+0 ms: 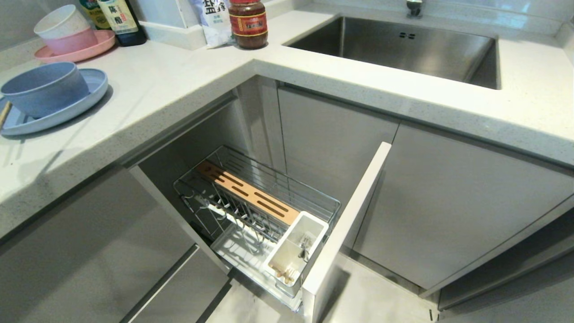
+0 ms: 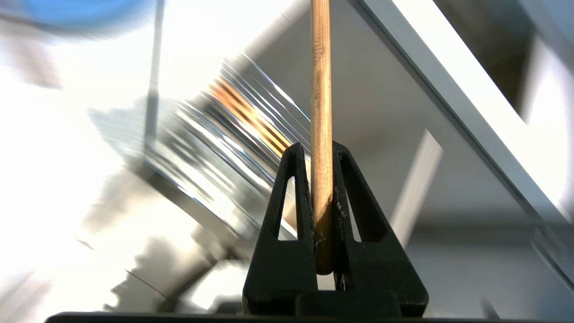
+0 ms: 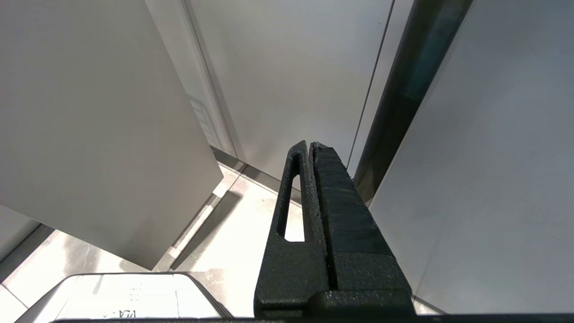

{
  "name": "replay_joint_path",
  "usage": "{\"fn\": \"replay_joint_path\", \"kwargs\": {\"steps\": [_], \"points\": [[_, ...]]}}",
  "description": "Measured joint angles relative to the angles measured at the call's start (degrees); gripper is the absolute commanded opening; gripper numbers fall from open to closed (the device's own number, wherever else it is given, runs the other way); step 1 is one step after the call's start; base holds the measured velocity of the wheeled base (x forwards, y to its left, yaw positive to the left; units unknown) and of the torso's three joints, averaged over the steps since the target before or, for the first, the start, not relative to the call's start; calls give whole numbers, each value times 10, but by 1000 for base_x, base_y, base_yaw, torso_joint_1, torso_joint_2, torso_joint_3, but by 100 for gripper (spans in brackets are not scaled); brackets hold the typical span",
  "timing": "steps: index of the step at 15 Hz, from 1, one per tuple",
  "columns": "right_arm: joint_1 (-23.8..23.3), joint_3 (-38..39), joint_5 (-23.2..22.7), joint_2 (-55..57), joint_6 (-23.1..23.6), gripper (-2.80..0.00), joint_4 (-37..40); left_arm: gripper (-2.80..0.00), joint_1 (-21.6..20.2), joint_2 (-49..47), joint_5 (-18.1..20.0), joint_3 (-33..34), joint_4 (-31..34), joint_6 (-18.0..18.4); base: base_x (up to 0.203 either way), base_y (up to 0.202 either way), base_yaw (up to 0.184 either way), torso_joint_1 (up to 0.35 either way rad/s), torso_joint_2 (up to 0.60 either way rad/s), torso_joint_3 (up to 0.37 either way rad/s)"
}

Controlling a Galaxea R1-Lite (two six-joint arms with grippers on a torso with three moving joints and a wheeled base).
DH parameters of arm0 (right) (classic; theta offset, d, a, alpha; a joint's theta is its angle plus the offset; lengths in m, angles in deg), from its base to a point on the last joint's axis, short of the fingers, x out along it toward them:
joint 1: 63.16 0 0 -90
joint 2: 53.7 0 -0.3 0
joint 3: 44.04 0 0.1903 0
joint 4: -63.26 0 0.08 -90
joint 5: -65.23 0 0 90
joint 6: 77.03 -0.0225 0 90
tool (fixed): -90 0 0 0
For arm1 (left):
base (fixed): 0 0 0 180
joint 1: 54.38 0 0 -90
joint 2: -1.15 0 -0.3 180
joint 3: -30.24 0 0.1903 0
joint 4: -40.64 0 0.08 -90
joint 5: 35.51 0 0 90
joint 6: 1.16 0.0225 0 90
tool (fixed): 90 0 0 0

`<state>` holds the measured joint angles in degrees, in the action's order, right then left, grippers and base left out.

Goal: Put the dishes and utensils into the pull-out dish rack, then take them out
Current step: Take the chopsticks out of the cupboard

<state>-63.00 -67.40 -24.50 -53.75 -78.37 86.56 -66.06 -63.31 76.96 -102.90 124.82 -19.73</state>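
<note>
My left gripper [image 2: 321,150] is shut on one light wooden chopstick [image 2: 321,112], which points straight out past the fingertips. It hangs above the blurred chrome pull-out dish rack [image 2: 233,121]. Neither arm shows in the head view. There the rack [image 1: 314,202] stands pulled out, with its slotted wooden strip [image 1: 251,193] and white utensil cup [image 1: 314,222]. The cup holds silver utensils [image 1: 305,246] and wooden chopstick ends [image 1: 283,272]. The blue-grey bowl [image 1: 42,89] sits on the light-blue plate [image 1: 94,87] on the left of the counter. My right gripper [image 3: 310,144] is shut and empty, low by the cabinet doors.
The rack's pale-grey front panel [image 1: 354,215] juts out on the rack's right. A steel sink [image 1: 403,49] is at the back right. Stacked pink and white bowls on a pink plate [image 1: 67,36], bottles [image 1: 121,20] and a jar [image 1: 248,22] stand along the back of the counter.
</note>
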Motion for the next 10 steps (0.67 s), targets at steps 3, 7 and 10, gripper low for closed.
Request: {"fn": "replay_joint_path", "kwargs": {"steps": [3, 7, 10], "points": [[0, 0, 0, 0, 0, -280, 0, -280, -138, -5, -34, 2, -23, 29, 0, 0, 0, 0, 0, 0], [0, 0, 0, 0, 0, -280, 0, -280, -221, -42, -114, 12, -59, 53, 0, 0, 0, 0, 0, 0], [0, 0, 0, 0, 0, -280, 0, -280, -241, -83, -155, 17, -78, 78, 0, 0, 0, 0, 0, 0]]}}
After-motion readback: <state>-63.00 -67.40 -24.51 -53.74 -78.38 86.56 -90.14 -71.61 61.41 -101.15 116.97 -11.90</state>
